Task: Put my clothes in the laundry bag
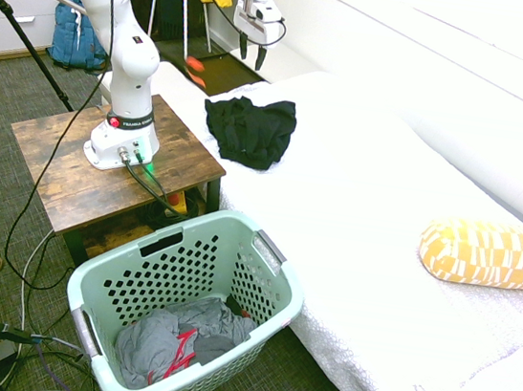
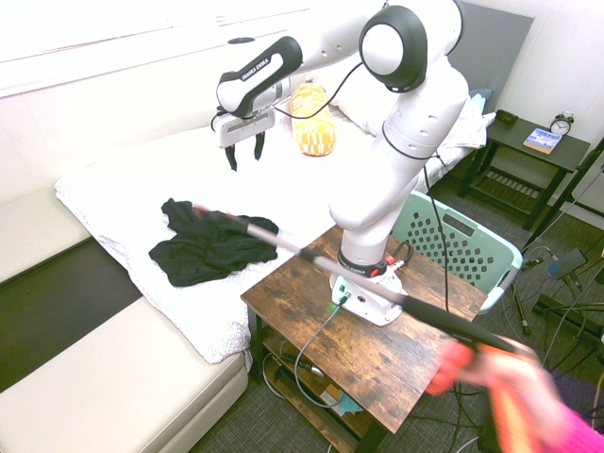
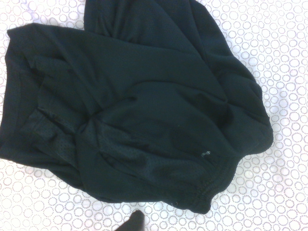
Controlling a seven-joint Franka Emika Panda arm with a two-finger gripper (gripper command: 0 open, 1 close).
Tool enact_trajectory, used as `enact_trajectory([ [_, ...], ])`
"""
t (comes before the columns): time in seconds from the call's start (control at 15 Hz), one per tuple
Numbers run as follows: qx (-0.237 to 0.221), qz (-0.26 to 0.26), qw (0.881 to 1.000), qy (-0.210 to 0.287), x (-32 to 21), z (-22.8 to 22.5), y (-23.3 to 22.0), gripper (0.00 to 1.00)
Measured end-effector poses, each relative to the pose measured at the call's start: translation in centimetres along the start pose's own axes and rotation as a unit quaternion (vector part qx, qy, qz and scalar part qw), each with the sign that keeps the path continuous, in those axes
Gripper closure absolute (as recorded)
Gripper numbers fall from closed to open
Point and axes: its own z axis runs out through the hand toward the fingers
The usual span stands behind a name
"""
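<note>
A crumpled black garment (image 1: 251,129) (image 2: 209,247) (image 3: 130,110) lies on the white bed near its end. My gripper (image 1: 251,52) (image 2: 245,151) hangs well above the bed, beyond the garment, open with nothing between its fingers. The mint-green laundry bag (image 1: 278,256) (image 2: 491,247) stands on the floor beside the bed and the wooden side table. Grey clothes with a red strip (image 1: 175,338) lie in its bottom.
A yellow patterned cushion (image 1: 490,253) (image 2: 313,118) rests on the bed (image 1: 371,239). The wooden side table (image 1: 58,169) (image 2: 396,349) carries the arm's base. In the second exterior view a person's hand (image 2: 510,387) holds a long stick (image 2: 311,253) reaching over the table toward the garment.
</note>
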Motion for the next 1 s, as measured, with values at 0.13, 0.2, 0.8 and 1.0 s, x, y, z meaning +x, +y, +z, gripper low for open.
enact_trajectory([
  [0.13,-0.001,0.002,1.000,0.000,0.0,0.1,-0.2,0.00],
  [0.2,-0.004,0.002,1.000,0.002,0.0,0.2,-0.5,0.00],
  [0.8,-0.030,-0.049,0.997,-0.058,-0.4,13.9,-14.4,0.00],
  [1.0,-0.056,-0.067,0.993,-0.078,-1.6,21.0,-16.8,0.00],
])
